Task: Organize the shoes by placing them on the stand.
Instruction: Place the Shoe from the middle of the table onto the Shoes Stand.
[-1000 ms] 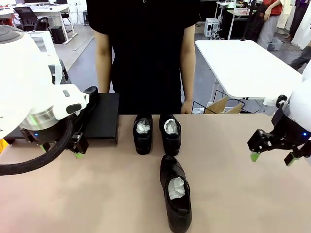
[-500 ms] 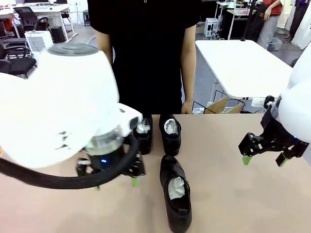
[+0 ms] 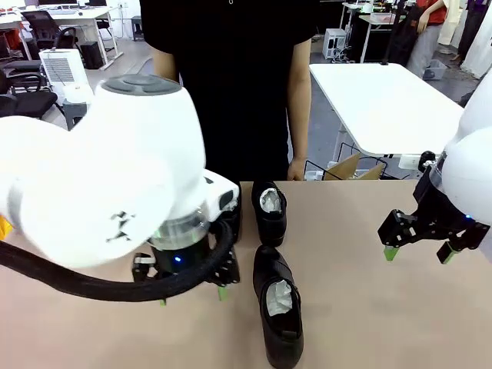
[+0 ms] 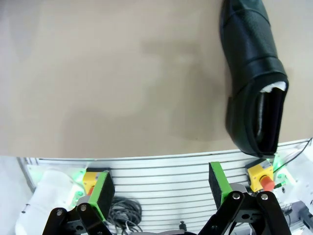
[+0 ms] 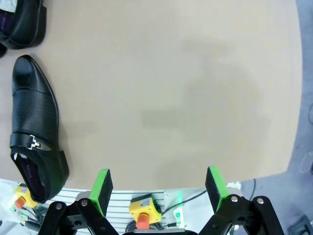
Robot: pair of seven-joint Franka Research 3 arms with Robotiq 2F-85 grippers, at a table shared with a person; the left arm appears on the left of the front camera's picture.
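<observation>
Three glossy black shoes lie on the tan table. The nearest shoe (image 3: 278, 304) points away from me, white paper in its opening; it also shows as the shoe (image 4: 254, 73) and the shoe (image 5: 34, 127). A second shoe (image 3: 270, 211) sits beyond it. A third shoe (image 5: 22, 22) beside that one is mostly behind my left arm. My left gripper (image 3: 192, 297) hovers open just left of the nearest shoe, nothing between its fingers (image 4: 102, 191). My right gripper (image 3: 416, 253) hangs open over bare table at the right. The stand is hidden behind my left arm.
A person in black stands at the table's far edge, one hand (image 3: 296, 169) resting by it. A white table (image 3: 384, 100) and a cardboard box (image 3: 350, 165) stand behind on the right. The table's near edge (image 5: 161, 182) runs close under both wrists.
My left arm has swung from over the stand at the far left to the middle, beside the nearest shoe, covering the stand. The right gripper has drifted slightly left. Both stay open.
</observation>
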